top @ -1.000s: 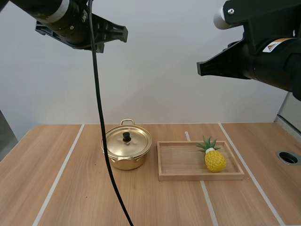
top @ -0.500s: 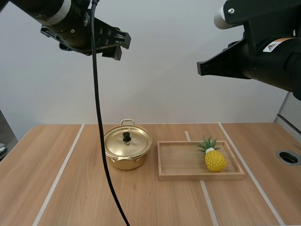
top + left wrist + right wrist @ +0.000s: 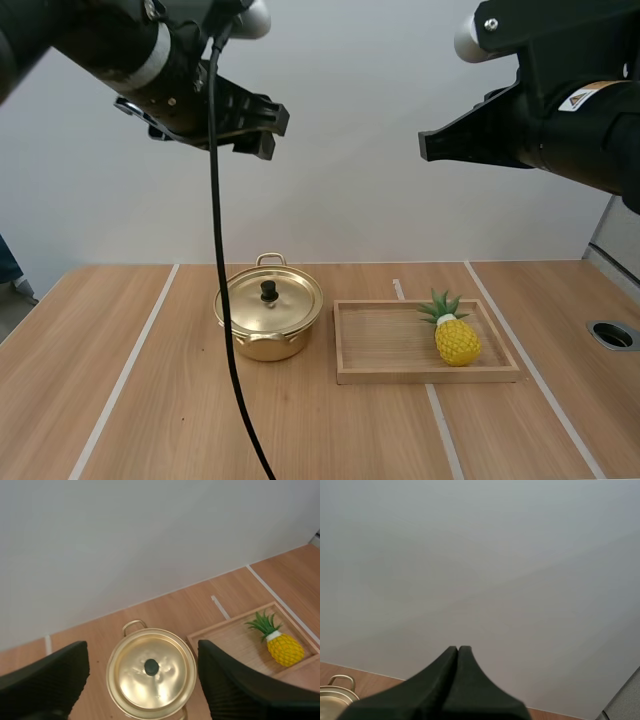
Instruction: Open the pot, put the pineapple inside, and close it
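1 pineapple [image 3: 457, 338] lies in the tray [image 3: 380, 342]; lid [image 3: 288, 304] covers pot [image 3: 264, 349].

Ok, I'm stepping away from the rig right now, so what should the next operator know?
Left gripper: open, raised well above the pot.
Right gripper: shut on nothing, raised above the table.
Pot stands on the table with its lid on; the pineapple lies in the wooden tray beside it.
Done: nothing yet.
Left: lift the lid, put the pineapple in, close the pot.
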`<action>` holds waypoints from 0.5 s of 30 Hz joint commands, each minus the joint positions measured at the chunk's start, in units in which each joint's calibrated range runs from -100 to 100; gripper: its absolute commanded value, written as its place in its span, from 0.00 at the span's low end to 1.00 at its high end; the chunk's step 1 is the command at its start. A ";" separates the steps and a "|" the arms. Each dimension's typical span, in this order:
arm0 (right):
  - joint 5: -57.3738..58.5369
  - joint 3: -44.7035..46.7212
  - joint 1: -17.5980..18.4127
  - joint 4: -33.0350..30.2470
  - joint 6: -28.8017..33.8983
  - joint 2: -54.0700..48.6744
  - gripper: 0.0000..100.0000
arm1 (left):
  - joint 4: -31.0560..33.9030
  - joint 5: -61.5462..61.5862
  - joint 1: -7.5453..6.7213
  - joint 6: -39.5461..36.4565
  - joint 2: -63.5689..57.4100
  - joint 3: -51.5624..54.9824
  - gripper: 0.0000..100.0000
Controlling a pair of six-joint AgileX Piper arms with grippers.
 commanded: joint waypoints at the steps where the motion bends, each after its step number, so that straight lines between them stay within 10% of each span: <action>1: -0.41 -0.59 -0.21 -0.39 0.14 -0.26 0.00 | -4.25 -2.89 -0.10 1.26 0.67 3.52 1.00; 15: 2.44 -0.59 -0.21 -2.08 0.14 -0.26 0.00 | -8.17 -22.15 -0.10 9.19 1.00 20.81 1.00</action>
